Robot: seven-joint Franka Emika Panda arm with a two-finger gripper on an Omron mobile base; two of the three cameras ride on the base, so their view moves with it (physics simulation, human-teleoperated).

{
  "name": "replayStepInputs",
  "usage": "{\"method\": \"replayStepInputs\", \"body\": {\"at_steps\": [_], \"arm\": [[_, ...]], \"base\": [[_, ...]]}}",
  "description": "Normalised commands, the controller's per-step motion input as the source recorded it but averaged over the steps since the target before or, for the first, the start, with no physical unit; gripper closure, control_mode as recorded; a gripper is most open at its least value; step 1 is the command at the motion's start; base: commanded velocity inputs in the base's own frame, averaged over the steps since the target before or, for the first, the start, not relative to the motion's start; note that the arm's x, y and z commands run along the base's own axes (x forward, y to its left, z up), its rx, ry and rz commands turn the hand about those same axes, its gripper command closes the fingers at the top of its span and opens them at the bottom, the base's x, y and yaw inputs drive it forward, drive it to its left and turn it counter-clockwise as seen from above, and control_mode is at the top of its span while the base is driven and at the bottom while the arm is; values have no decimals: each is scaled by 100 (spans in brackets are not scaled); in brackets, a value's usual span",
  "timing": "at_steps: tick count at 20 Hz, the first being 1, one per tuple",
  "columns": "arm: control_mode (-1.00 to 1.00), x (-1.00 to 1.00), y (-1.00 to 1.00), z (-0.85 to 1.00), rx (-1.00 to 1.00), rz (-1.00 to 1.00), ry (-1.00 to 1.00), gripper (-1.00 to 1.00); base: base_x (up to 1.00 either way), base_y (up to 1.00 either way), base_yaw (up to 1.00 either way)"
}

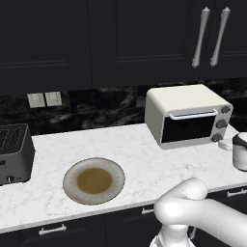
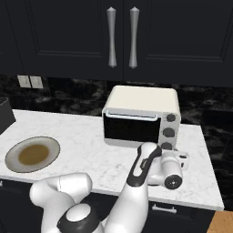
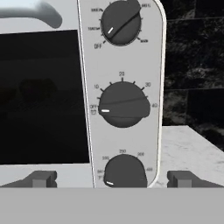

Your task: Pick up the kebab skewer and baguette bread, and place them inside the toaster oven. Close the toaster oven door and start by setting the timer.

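The cream-white toaster oven [image 1: 178, 99] [image 2: 143, 98] stands on the counter with its dark glass door [image 1: 188, 128] [image 2: 129, 128] [image 3: 41, 96] shut. The kebab skewer and baguette bread are out of view; the glass is too dark to see through. My gripper [image 2: 176, 157] [image 3: 112, 179] is open, level with the oven's right-hand knob panel and close in front of it. Its fingertips [image 3: 43, 178] stand on either side of the bottom knob [image 3: 124, 173], apart from it. The middle knob [image 3: 122, 105] points to OFF on a scale of numbers. The top knob [image 3: 120, 22] is angled.
An empty round plate [image 1: 70, 181] [image 2: 52, 152] with a brown centre lies near the counter's front edge. A dark grey slot toaster [image 1: 14, 152] sits at the far left. Black upper cabinets with silver handles [image 2: 111, 36] hang above. The counter ends just right of the oven.
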Motion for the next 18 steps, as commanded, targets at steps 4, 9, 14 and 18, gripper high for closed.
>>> {"method": "replayStepInputs", "body": {"at_steps": [4, 9, 14, 18], "arm": [[-100, -7, 0, -20, 0, 0, 0, -100], [-100, -8, 0, -24, 0, 0, 0, -100], [-100, 0, 0, -3, 0, 0, 0, -100], [-100, 0, 0, 0, 0, 0, 0, -100]], "base": [[0, 0, 0], [0, 0, 0], [0, 0, 0], [0, 0, 0]]}}
